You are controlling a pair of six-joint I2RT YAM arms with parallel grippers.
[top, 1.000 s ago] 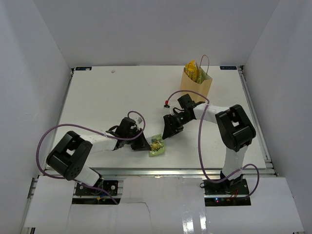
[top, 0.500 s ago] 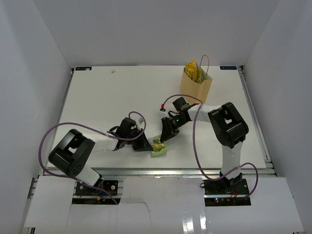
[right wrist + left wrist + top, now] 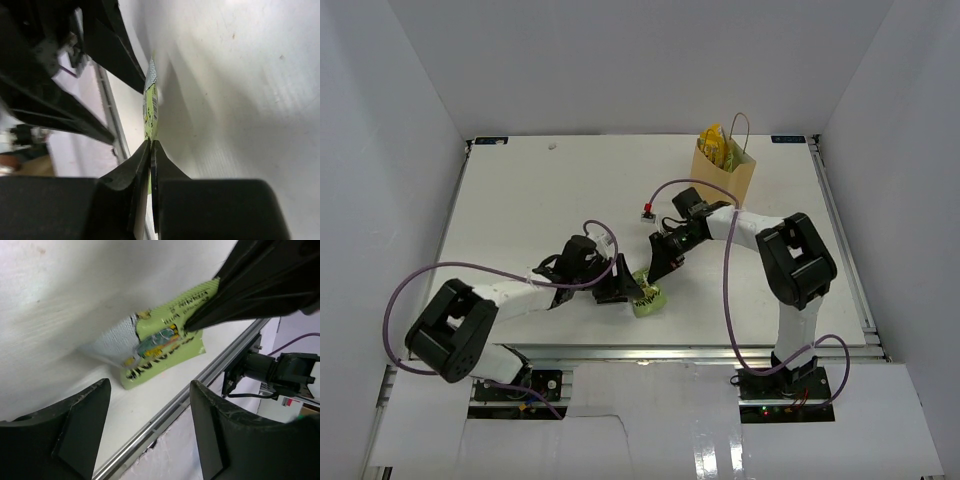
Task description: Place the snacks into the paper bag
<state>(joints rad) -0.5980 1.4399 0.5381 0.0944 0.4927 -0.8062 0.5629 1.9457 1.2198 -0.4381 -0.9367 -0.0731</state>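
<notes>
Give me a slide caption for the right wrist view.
Right fingers pinch the green pack by its edge, left fingers alongside.

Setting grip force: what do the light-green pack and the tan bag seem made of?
Light-green pack: probably thin plastic or foil film; printed face, silvery crimped seal edge. Paper bag: matte tan kraft paper, by its look; it stands upright unaided.

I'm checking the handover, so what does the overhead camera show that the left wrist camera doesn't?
Only overhead: the paper bag at the far right of the table, with yellow packs poking out. Both: the left gripper with its fingers apart, and the print on the light-green packet ahead of them. Both: that packet pinched at its edge by the shut right gripper.
</notes>
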